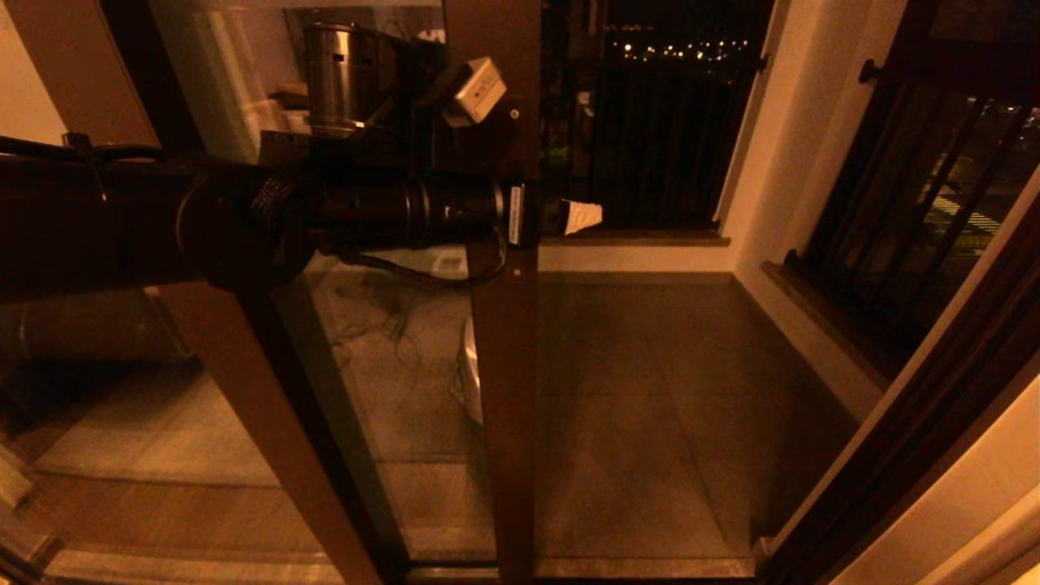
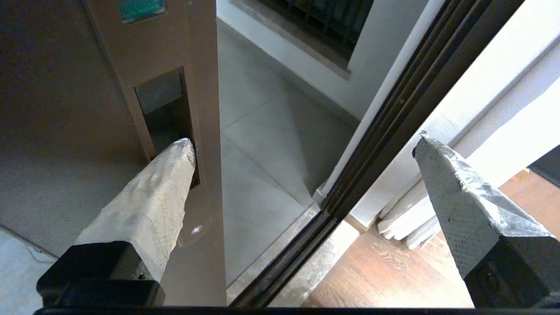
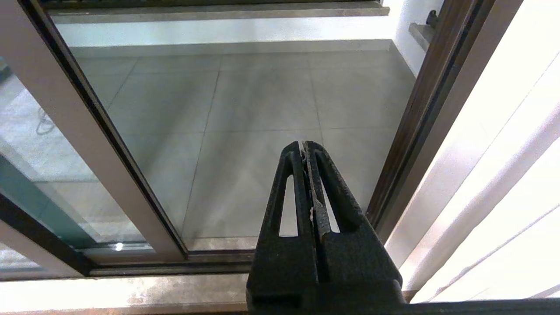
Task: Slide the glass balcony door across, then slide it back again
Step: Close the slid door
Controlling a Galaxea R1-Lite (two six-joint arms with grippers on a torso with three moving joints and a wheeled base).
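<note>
My left arm reaches across in front of me to the glass balcony door (image 1: 422, 390), whose wide reddish-brown stile (image 1: 505, 390) stands upright near the middle of my head view. My left tool (image 2: 302, 144) is spread wide. One wrapped finger (image 2: 151, 205) has its tip set in the dark recessed handle slot (image 2: 164, 109) of the stile, touching the slot's edge nearest the door's free edge. The other finger (image 2: 463, 205) hangs in the open air well clear of the stile, on the doorway side. In the head view only a pale fingertip (image 1: 583, 217) shows past the stile's right edge.

The door is slid partly across. To the right of its free edge the doorway stands open, showing the grey tiled balcony floor (image 1: 666, 406), a low white wall (image 1: 642, 258) and dark railings (image 1: 650, 130) beyond. The opening ends at the dark outer frame (image 1: 910, 422), which runs down to the floor track (image 2: 284, 258). Between stile and frame the gap is wide. To the left of the stile the glass overlaps a second panel with a plain brown post (image 1: 268, 422).

My right tool (image 3: 306, 151) is pressed together, holding nothing, and hangs low before the open doorway, near the threshold (image 3: 131, 288), apart from both door and frame.
</note>
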